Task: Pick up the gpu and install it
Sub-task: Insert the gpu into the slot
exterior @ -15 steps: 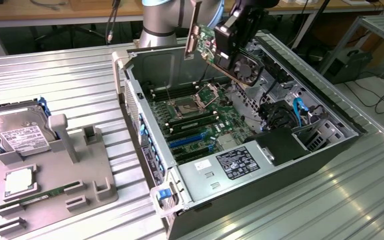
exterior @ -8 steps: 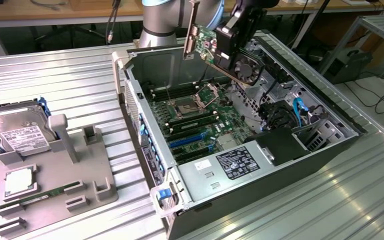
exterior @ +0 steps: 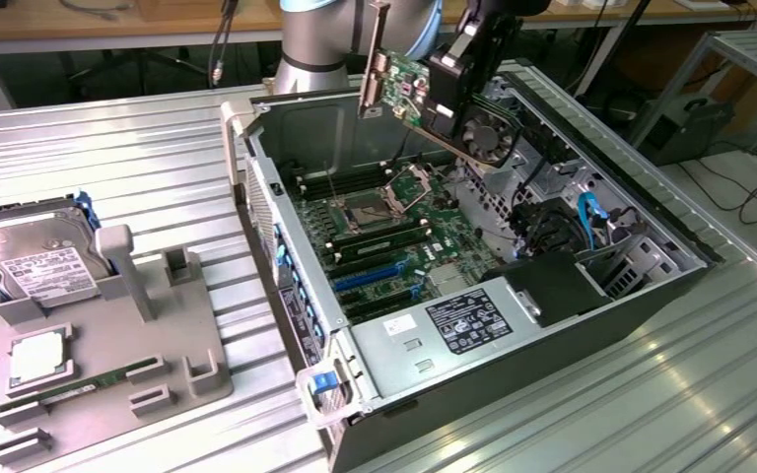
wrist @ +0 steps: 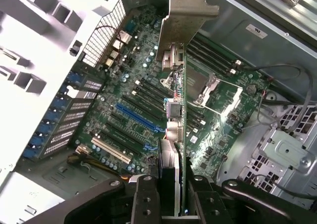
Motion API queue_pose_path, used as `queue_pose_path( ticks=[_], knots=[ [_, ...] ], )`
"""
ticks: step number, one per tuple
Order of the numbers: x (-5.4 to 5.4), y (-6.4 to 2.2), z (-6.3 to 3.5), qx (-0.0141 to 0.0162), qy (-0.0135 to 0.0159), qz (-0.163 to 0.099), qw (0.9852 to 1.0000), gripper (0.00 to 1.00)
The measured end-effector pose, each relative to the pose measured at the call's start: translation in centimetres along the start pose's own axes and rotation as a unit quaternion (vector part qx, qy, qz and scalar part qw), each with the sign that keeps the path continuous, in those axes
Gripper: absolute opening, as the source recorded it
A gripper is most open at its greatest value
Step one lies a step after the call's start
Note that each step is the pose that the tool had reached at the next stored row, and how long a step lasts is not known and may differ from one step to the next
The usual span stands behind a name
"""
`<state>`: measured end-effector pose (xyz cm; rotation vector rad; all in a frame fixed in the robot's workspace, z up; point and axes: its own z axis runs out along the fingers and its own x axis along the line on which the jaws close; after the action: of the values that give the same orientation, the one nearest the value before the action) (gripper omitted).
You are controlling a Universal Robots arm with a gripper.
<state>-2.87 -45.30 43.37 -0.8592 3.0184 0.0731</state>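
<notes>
1. The gpu [exterior: 402, 84] hangs in the air over the far end of the open case [exterior: 511, 379], well above the motherboard [exterior: 378, 222] and touching neither.
2. It stands on edge with its flat faces roughly vertical. Its long axis runs from the bracket [exterior: 376, 59] at the exterior view's left to the fan [exterior: 491, 133] end at that view's right, and the fan end sits lower in that picture.
3. The bracket is upright, and the card's long lower edge faces down toward the motherboard.
4. In the wrist view the gpu [wrist: 179, 120] appears edge-on as a thin line, with the bracket [wrist: 185, 16] at one end. The motherboard [wrist: 143, 85] and its blue slot [wrist: 138, 117] lie below, and the slot is off to one side of the card rather than under it.
5. The end effector [exterior: 442, 99] comes down from above and grips the card along its upper edge, between the bracket and the fan.
6. The end effector [wrist: 173, 204] is partly closed, clamped on the gpu. One finger [wrist: 146, 199] is pressed against each flat face.
7. The arm [exterior: 319, 39] rises behind the case, at its far side.
8. The case lies on its side on the ribbed metal desk [exterior: 129, 158].
</notes>
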Motion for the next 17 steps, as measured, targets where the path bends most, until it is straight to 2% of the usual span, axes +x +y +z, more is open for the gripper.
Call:
queue_pose_path(
  ticks=[9,17],
  knots=[
    [0.0,0.0,0.0,-0.0005,0.0013,-0.029,0.9996,0.28],
    [0.0,0.0,0.0,-0.0009,0.0026,-0.06,0.9982,0.28]
  ],
)
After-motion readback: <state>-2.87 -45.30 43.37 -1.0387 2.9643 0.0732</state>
